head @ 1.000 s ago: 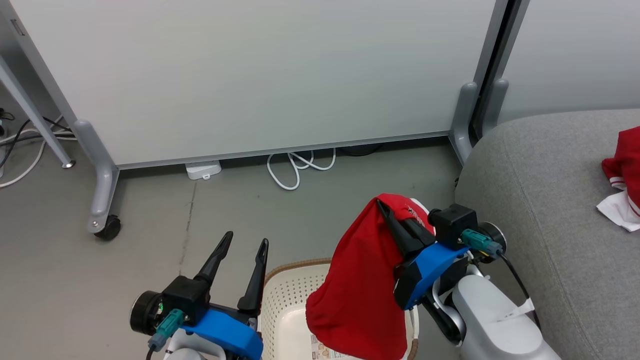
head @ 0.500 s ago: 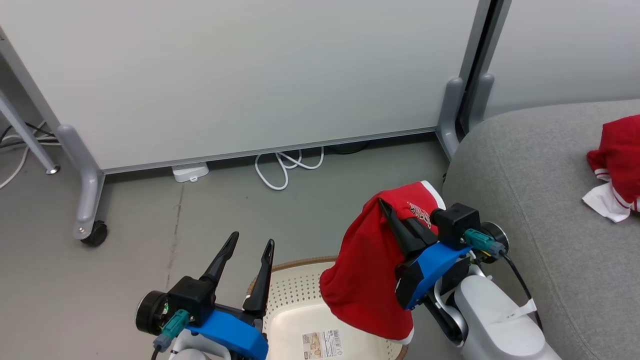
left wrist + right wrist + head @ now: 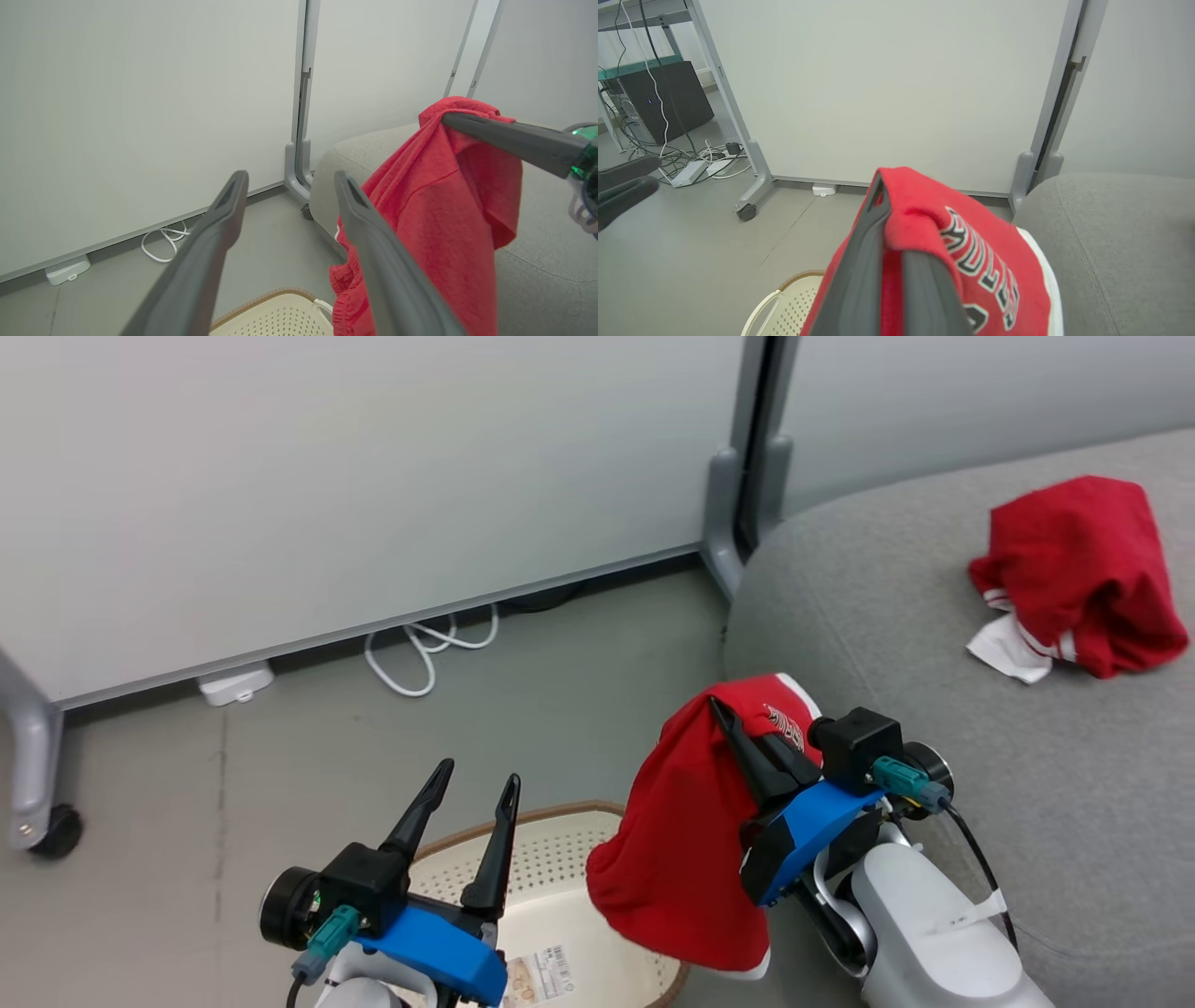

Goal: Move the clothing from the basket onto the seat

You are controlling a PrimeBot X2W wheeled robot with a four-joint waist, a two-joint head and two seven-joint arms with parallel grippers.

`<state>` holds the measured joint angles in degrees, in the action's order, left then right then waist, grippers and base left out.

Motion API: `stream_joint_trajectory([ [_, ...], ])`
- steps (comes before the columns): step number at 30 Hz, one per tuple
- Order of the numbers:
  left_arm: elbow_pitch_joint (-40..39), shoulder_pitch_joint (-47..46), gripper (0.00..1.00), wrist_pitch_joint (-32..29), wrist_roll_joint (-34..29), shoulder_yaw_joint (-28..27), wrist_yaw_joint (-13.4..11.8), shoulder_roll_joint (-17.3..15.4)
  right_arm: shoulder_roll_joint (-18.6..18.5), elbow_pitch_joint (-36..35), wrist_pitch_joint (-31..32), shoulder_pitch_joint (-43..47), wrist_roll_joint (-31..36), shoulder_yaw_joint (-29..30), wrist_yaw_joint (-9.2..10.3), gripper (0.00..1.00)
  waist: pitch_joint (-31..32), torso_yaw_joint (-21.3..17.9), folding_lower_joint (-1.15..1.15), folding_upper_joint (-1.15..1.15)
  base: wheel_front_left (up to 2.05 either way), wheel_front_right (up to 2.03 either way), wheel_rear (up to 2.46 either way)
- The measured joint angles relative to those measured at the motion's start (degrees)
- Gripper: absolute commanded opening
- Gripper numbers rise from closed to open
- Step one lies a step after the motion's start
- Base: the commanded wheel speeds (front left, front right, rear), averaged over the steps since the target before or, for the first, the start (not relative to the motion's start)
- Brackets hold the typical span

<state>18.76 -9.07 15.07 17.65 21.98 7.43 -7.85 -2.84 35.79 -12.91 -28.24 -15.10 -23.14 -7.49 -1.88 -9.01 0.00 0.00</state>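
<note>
Your right fingers point(image 3: 747, 756), pressed together, pinch the red white-trimmed fabric jersey point(image 3: 672, 840) above the cream perforated plastic basket point(image 3: 551, 868), seemingly empty. Swing it well over the light grey upholstered seat point(image 3: 887, 616) before releasing; left fingers point(image 3: 420, 807) stand spread.

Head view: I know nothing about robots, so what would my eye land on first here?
Brightest is the red garment pinched in the right gripper, hanging above the right edge of the cream basket, beside the grey seat. A second red garment lies crumpled farther back on that seat. The left gripper stands open and empty by the basket's left side.
</note>
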Motion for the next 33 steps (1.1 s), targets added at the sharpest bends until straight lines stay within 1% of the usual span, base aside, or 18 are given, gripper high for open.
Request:
stream_joint_trajectory([
  [6,-0.12,-0.51,1.0,0.0,-0.01,0.67,0.0,0.21,-0.01,-0.4,0.07,0.04,0.32,0.66,0.01,0.0,-0.95,-4.54,0.0,0.0,0.0,0.0,0.0],
  [15,-0.24,-0.82,1.0,0.0,-0.42,0.57,0.0,-0.65,-0.02,-0.78,-0.13,0.05,0.3,0.97,0.01,0.0,-2.16,-11.56,0.0,0.0,0.0,0.0,0.0],
  [22,-0.15,-1.42,1.0,0.0,-0.43,0.85,0.0,-0.91,-0.02,-0.9,-0.29,0.17,-0.1,1.0,0.01,0.0,-2.79,-16.23,0.0,0.0,0.0,0.0,0.0],
  [28,0.08,-1.44,1.0,0.0,-0.42,0.98,0.0,-0.97,-0.02,-0.83,-0.45,0.38,-0.16,1.03,0.01,0.0,-2.97,-19.1,0.0,0.0,0.0,0.0,0.0],
  [33,0.41,-1.44,1.0,0.0,-0.41,1.16,0.0,-1.05,-0.02,-0.79,-0.56,0.61,-0.18,1.13,0.01,0.0,-2.77,-20.07,0.0,0.0,0.0,0.0,0.0],
])
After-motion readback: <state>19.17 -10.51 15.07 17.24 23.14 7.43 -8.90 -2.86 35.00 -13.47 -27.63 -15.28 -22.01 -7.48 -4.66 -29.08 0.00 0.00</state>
